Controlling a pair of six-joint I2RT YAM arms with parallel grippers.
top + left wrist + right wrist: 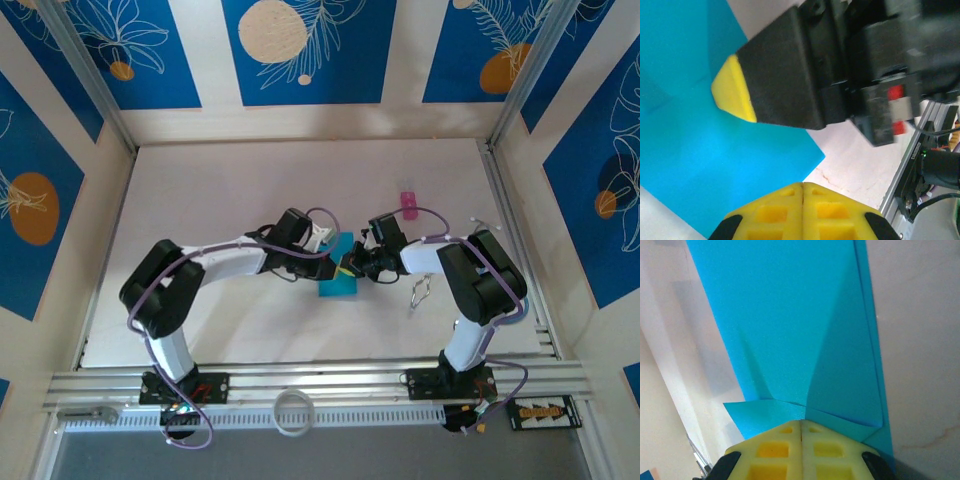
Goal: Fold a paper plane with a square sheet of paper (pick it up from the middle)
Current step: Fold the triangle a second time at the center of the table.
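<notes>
Cyan paper [338,282] (creased), under closed left hand [802,190], closed right hand [801,425]

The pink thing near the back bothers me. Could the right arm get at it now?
Probably yes: the pink object lies in the open just beyond the right gripper, nothing between, though its shut jaws rest on the paper.

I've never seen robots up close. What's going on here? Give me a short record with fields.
Paper: blue sheet, partly folded, creases showing, lying flat on the white table
Left side: left gripper shut, by the sheet's edge
Right side: right gripper shut, tip on the sheet at a fold
Nearby: small pink object, apart from the sheet
</notes>
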